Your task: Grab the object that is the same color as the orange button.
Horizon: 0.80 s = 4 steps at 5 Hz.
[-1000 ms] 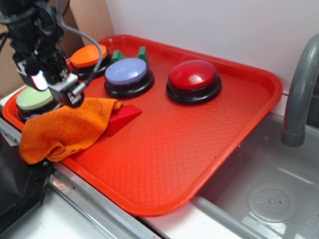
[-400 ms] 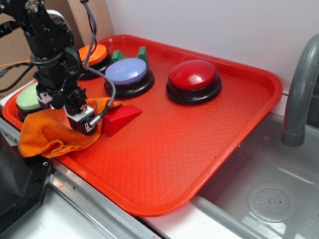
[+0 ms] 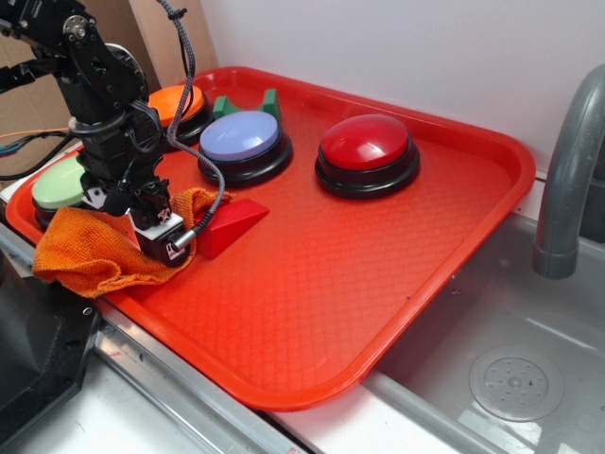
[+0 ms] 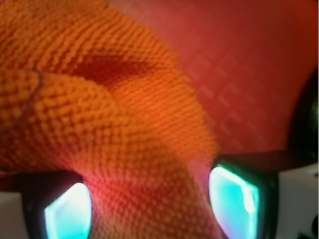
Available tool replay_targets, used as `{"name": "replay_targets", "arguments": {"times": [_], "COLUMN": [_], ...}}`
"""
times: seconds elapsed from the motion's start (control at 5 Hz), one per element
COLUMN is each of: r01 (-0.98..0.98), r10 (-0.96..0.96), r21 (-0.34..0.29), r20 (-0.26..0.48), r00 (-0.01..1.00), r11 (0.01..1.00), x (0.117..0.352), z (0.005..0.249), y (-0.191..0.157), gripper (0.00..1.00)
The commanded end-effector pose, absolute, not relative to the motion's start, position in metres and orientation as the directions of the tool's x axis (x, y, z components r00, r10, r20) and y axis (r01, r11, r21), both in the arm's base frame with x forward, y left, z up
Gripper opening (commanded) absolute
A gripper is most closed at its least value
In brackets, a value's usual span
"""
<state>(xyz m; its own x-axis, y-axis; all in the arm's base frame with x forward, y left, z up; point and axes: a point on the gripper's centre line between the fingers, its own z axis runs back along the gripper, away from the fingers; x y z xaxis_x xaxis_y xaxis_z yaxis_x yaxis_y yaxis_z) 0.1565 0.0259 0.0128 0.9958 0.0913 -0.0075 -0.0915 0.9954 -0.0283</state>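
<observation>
— Four push buttons are counted on the red tray [image 3: 444,236]. How are they laid out, left to right?

— At the far left edge, a green button [image 3: 57,184] is partly hidden behind the arm. Next, toward the back, the orange button [image 3: 175,102] is seen, then a lavender button [image 3: 241,137], and furthest right a red button [image 3: 367,144]. A dark green block [image 3: 248,104] is wedged behind the lavender one.

— And where is the orange cloth found?

— The orange cloth [image 3: 90,251] is bunched at the tray's front-left corner, with its left part draped over the rim. A red wedge block [image 3: 230,223] lies just to its right, touching the cloth's edge.

— How is the gripper placed?

— The gripper [image 3: 142,227] is lowered onto the cloth's upper right part, in front of the green button. In the wrist view, a raised fold of the cloth [image 4: 114,129] is seen running down between the two fingers [image 4: 239,199], whose pads glow teal on either side.

— Are the fingers pressed together?

— No; they are spread, with the fold lying in the gap between them. Whether the pads are already touching the fabric cannot be told, since the view is close and blurred.

— What is seen further right?

— Beyond the tray, a steel sink [image 3: 510,378] with a round drain is seen, and a grey faucet [image 3: 567,170] arches at the right edge.
</observation>
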Motion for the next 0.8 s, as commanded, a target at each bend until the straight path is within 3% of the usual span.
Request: {"name": "replay_targets", "arguments": {"times": [0.0,0.6], "r01": [-0.068,-0.096], "r10": [0.069,0.096], "r21": [-0.027,-0.009], "r20": [0.012,0.011], "r00": [0.998,0.995], "r11": [0.997,0.995], "x": [0.1592,0.1597], "z": [0.0127,0.0186], "y": [0.0241,0.0221], "gripper": [0.00,0.00]}}
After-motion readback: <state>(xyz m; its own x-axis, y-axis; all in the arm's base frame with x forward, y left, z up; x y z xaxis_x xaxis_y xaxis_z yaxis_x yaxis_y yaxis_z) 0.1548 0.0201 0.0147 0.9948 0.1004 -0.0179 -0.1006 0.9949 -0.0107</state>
